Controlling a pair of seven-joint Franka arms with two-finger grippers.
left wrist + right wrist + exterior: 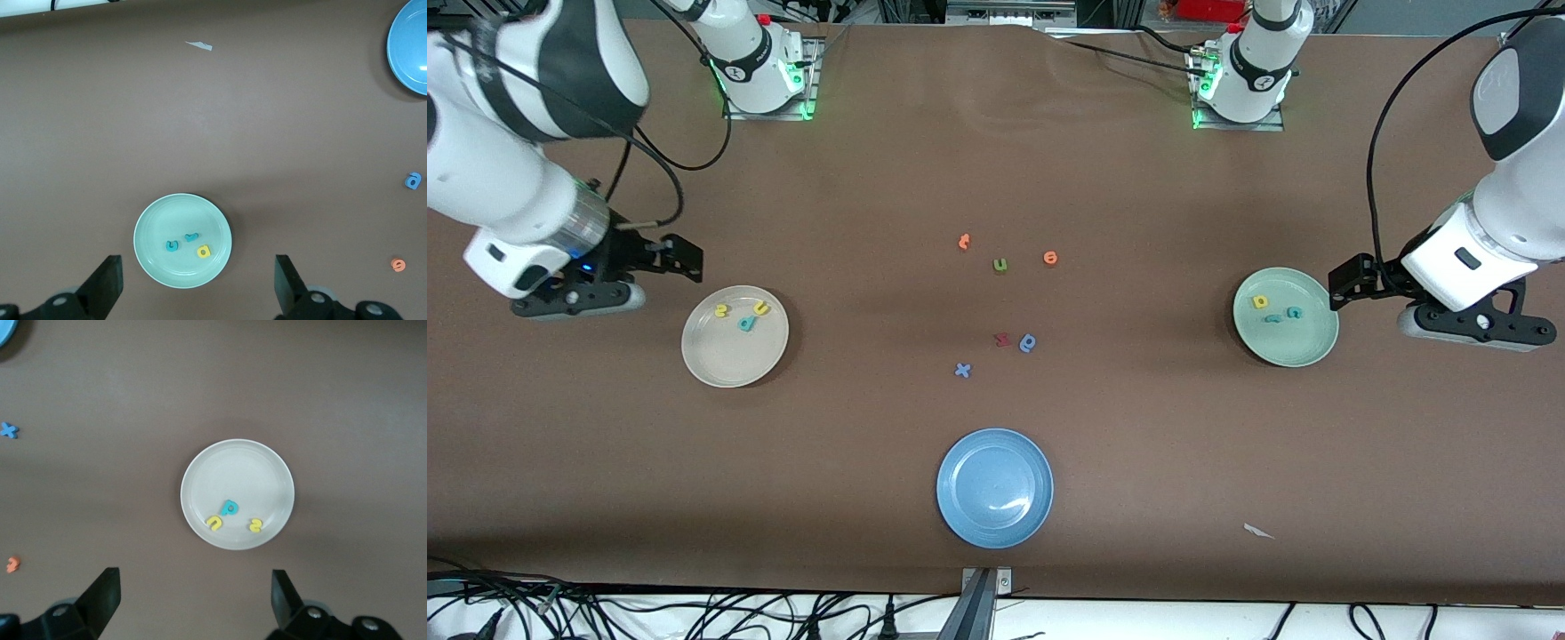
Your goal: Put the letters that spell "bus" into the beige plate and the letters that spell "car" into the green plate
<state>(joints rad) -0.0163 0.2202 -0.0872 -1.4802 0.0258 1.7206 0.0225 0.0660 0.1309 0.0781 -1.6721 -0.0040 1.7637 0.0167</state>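
The right pincer (680,258) hangs spread and empty over the table (996,178) just beside the beige plate (729,360), at the right arm's end. In that plate lie the teal b (746,324), yellow u (761,308) and yellow s (722,311). Mid-table sit orange letters (964,242), an olive-green u (1000,265) and a blue round letter (1028,342); the blue plate (994,524) lies nearer the front camera. At the left arm's end, the green plate (1303,351) holds the yellow a (1260,302), teal r (1272,317) and teal c (1294,312). Just beside it the left pincer (1343,284) hangs spread, empty.
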